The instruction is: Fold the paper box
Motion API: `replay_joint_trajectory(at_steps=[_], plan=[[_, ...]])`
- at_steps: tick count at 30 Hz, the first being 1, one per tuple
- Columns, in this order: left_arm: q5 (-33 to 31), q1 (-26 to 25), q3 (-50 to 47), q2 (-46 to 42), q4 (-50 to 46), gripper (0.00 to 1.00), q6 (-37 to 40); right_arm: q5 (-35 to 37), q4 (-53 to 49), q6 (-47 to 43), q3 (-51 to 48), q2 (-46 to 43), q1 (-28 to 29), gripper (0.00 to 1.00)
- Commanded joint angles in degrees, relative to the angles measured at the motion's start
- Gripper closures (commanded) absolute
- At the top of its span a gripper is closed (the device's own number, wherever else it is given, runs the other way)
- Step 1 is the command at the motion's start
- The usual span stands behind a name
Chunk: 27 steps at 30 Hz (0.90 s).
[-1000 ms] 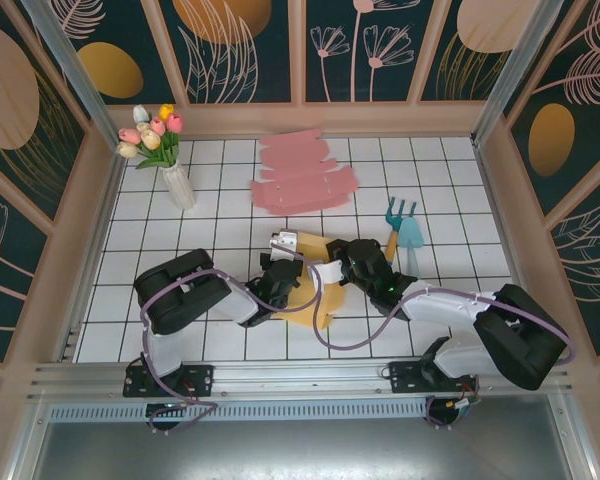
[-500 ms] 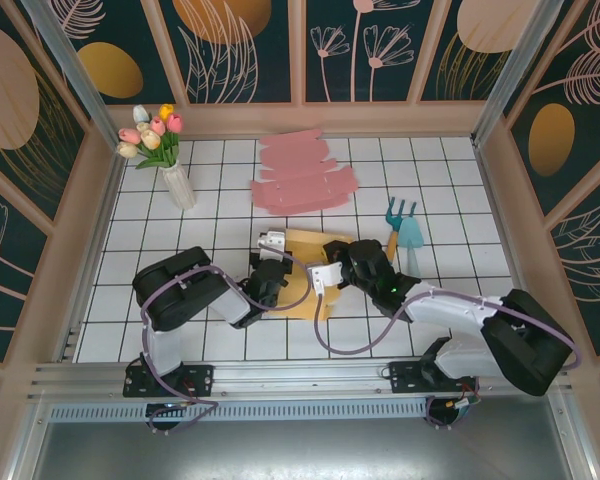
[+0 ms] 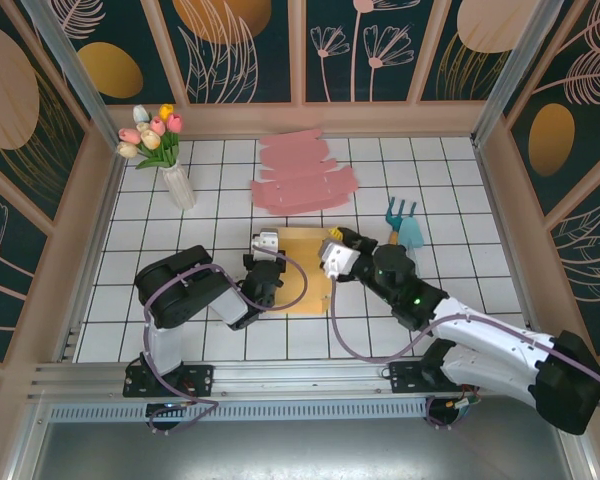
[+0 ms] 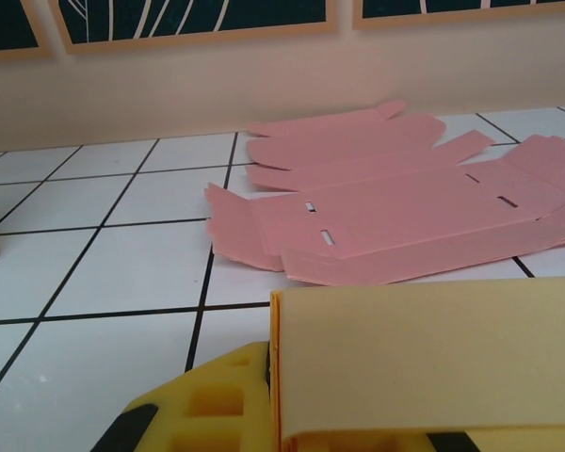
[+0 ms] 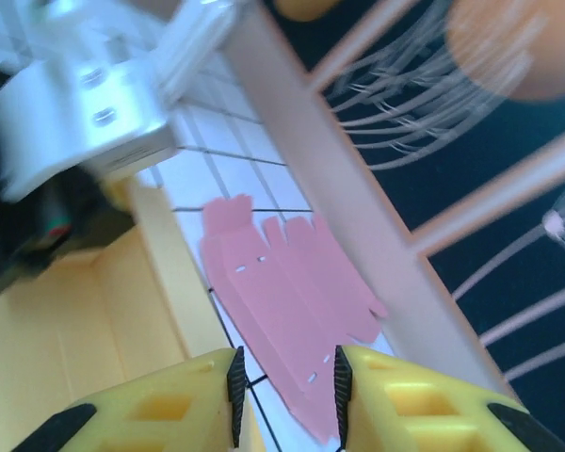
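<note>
1. Top external: vase (image 3: 179, 186) of tulips (image 3: 150, 130) stood on the tiled table (image 3: 160, 240), left of the pink blanks (image 3: 302, 175), with clear tile between them.
2. Left gripper (image 4: 282, 405) sat on the arm-base side of the pink blanks, below their left end. Jaws were closed and pinching the left edge of the yellow paper box (image 3: 305, 245). Left wrist view had a yellow panel coming straight out of the grip, with the pink blanks lying flat just beyond it.
3. The yellow paper box lay on the tiles just to the arm-base side of the pink blanks, roughly centred under them and not touching, with a strip of bare tile between. It looked partly folded, with walls standing up; couldn't tell how far the folds had got.
4. Right gripper (image 5: 285, 381) was below the right end of the pink blanks, at the box's right edge. Right wrist view: fingers (image 5: 160, 410) stood partly apart with nothing between them, and the pink blanks were visible through the gap. Contact with the box: couldn't tell.
5. Teal fork (image 3: 398, 210) and trowel (image 3: 411, 235) lay side by side, right of the pink blanks and a bit toward the arm bases, clear of them.
</note>
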Motion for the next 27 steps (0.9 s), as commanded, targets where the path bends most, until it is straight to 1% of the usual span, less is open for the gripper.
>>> replay_joint_trajectory(at_steps=[1, 2, 3, 5, 9, 14, 17, 20, 24, 27], plan=[[-0.2, 0.4, -1.2, 1.5, 2.6, 1.00, 4.4, 12.8, -0.1, 30.2, 4.0, 0.3, 0.2, 0.63], [0.2, 0.4, -1.0, 1.8, 3.1, 1.00, 5.2, 15.2, -3.1, 36.8, 5.6, 1.3, -0.1, 0.60], [0.3, 0.4, -0.5, 2.3, 3.2, 1.00, 5.8, 15.5, -6.8, 42.8, 7.2, 2.3, -0.6, 0.60], [0.2, 0.4, 0.6, 3.3, 3.2, 1.00, 6.6, 14.6, -11.2, 51.1, 9.5, 4.7, -1.2, 0.60], [1.0, 0.4, 2.4, 5.7, 3.4, 1.00, 7.2, 12.1, -12.4, 62.2, 12.2, 10.4, -1.5, 0.55], [0.6, 0.4, 3.6, 7.6, 2.6, 1.00, 7.9, 7.2, -11.2, 69.3, 15.5, 17.6, -2.7, 0.52], [0.0, 0.4, 4.1, 8.6, 2.4, 1.00, 8.2, 6.8, -11.4, 71.3, 16.9, 20.6, -3.3, 0.52], [0.3, 0.4, 4.3, 9.0, 2.3, 1.00, 8.1, 6.7, -10.4, 72.9, 16.7, 22.3, -4.3, 0.51], [0.2, 0.4, 4.8, 9.2, 1.2, 1.00, 8.1, 4.1, -8.5, 75.4, 15.1, 23.2, -5.8, 0.51], [-0.2, 0.4, 5.0, 9.4, 1.0, 1.00, 7.5, 3.8, -9.0, 76.9, 14.7, 23.7, -6.4, 0.51]])
